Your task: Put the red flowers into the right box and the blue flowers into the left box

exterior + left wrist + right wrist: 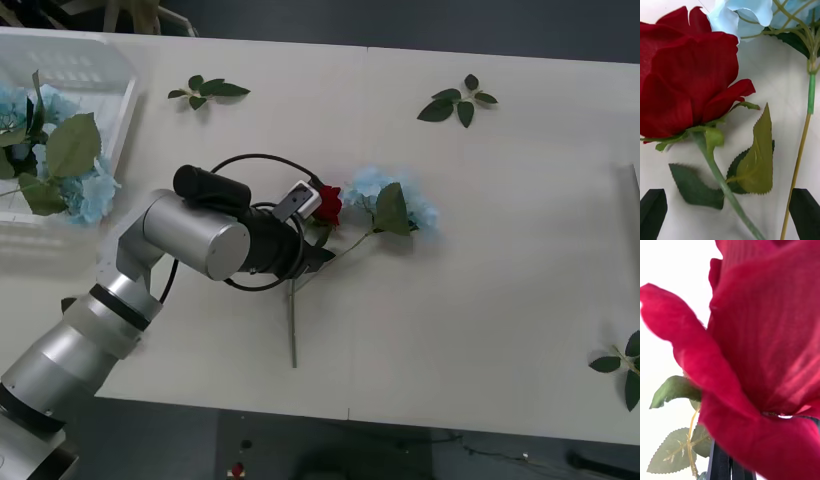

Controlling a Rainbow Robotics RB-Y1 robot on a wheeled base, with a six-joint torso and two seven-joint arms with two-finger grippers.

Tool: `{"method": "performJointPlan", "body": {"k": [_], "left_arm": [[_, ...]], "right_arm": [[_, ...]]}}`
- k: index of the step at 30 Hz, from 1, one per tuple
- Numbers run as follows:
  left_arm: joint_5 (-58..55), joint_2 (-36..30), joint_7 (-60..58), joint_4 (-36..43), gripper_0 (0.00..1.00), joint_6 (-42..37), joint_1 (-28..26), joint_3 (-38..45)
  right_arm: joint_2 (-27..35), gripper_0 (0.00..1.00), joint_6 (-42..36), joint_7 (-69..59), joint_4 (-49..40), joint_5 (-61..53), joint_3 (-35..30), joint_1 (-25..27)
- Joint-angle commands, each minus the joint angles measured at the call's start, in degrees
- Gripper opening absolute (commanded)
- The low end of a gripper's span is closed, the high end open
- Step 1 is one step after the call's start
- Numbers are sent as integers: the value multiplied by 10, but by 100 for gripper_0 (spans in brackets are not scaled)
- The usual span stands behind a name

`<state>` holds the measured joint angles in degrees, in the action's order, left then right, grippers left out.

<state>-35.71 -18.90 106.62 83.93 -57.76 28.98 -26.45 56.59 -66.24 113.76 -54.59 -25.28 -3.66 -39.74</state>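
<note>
The left gripper (730, 213) hangs over a red rose (685, 78) lying on the table (500, 300). Its black fingers (653, 213) stand wide apart, touching nothing. The rose stem (720, 180) runs between them, bloom ahead, and a blue hydrangea (405, 205) lies just beyond. The right gripper (728, 465) appears closed under another red bloom (767, 333).

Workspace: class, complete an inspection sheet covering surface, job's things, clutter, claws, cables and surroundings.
Surface: white table, flat.
Job's things: rose and hydrangea lying side by side mid-table; more hydrangeas in the basket at the far left; second rose right by the right claw.
Clutter: leaf sprigs scattered at the far side and right edge.
Claws: left claw open, astride the rose's stem; right claw shut beneath the second rose.
Cables: black cable looped over the left wrist.
Surroundings: dark floor before the table.
</note>
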Motion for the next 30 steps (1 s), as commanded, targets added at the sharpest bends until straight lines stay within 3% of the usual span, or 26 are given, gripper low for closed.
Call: {"method": "performJointPlan", "body": {"k": [1,2,5,6,8,9,11,12,14,17,18,23,30], "left_arm": [[-12,20,-10,-22,94,26,18,12],[-14,22,-9,-32,89,26,22,10],[-15,28,-9,-54,56,27,36,7],[-15,30,-9,-60,44,27,38,7],[-19,31,-11,-66,4,32,39,7],[-21,31,-11,-67,1,32,39,7],[-26,29,-11,-68,0,32,39,7],[-30,28,-11,-68,0,32,39,7],[-30,26,-11,-67,0,35,39,7],[-26,18,-9,-66,0,49,39,9],[-25,13,-8,-65,0,56,40,9],[-29,-31,-8,-49,0,72,38,17],[-53,-133,-7,36,0,72,22,46]], "right_arm": [[19,0,43,7,49,16,-1,-13],[18,0,53,7,62,17,0,-13],[18,0,82,6,87,23,7,-13],[19,0,90,4,94,25,14,-13],[19,0,107,1,107,30,29,-13],[18,0,111,1,110,30,32,-13],[18,0,123,1,121,30,43,-13],[18,6,129,1,124,32,46,-13],[19,42,136,4,128,34,46,-13],[19,71,136,6,132,33,46,-13],[19,77,136,8,135,30,46,-13],[19,83,132,16,144,10,46,-13],[22,84,28,4,121,-105,20,-13]]}}
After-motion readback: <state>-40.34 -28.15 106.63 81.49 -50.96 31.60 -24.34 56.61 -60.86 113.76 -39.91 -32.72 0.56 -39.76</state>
